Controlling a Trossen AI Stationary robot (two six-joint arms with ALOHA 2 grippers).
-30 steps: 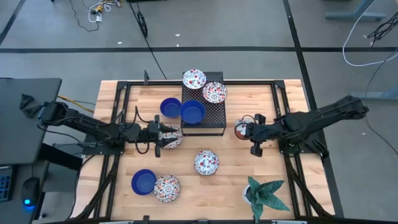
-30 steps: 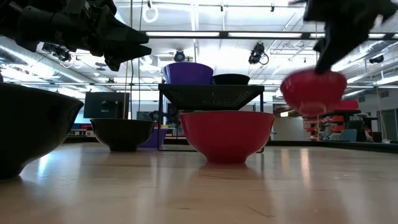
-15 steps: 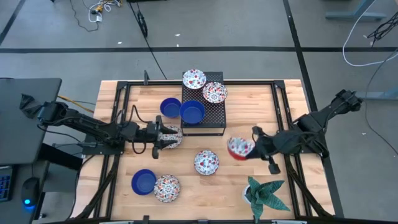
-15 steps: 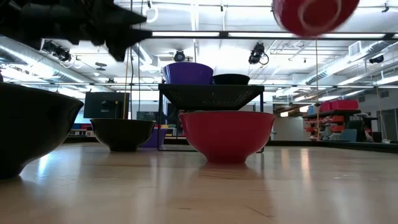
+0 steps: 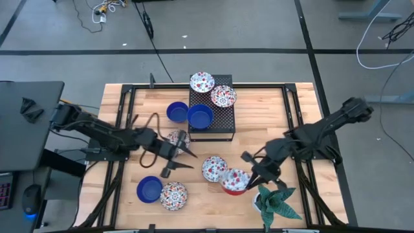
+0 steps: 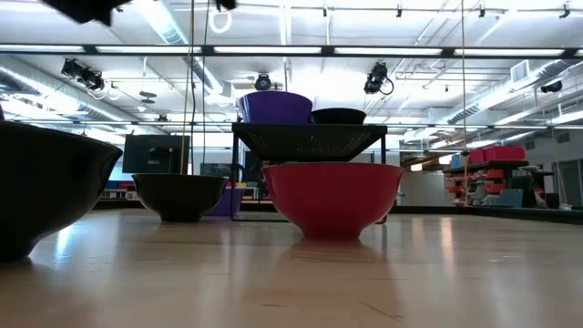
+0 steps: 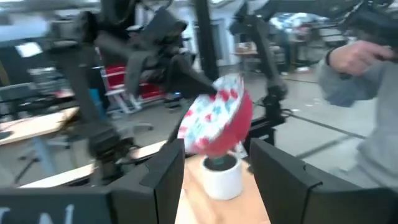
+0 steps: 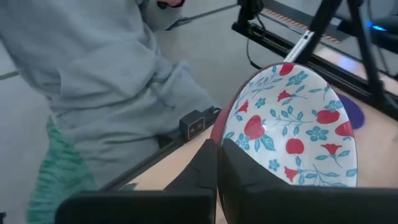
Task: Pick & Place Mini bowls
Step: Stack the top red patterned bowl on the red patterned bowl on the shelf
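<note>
Your right gripper [image 5: 248,176] is clamped on the rim of a floral bowl [image 5: 234,181], fingers [image 8: 214,180] pinched together across the thin wall. That rim pinch is why the bowl hangs tilted rather than level, its patterned inside turned toward the wrist camera. You have it high over the near part of the table [image 5: 304,200], just beside another floral bowl [image 5: 214,167] and close to the potted plant [image 5: 277,201], so judge your clearance from those leaves before you set it down.

Your left gripper [image 5: 180,158] hovers over the middle of the table with its fingers [image 7: 163,177] spread apart and nothing between them.

More mini bowls sit on and beside the black rack [image 5: 220,120]: two floral ones at its far edge, two blue ones at its left side. A blue bowl [image 5: 149,189] and a floral one lie together near the front left.

A person in a grey sleeve [image 8: 106,81] stands just off the near edge of the table.
</note>
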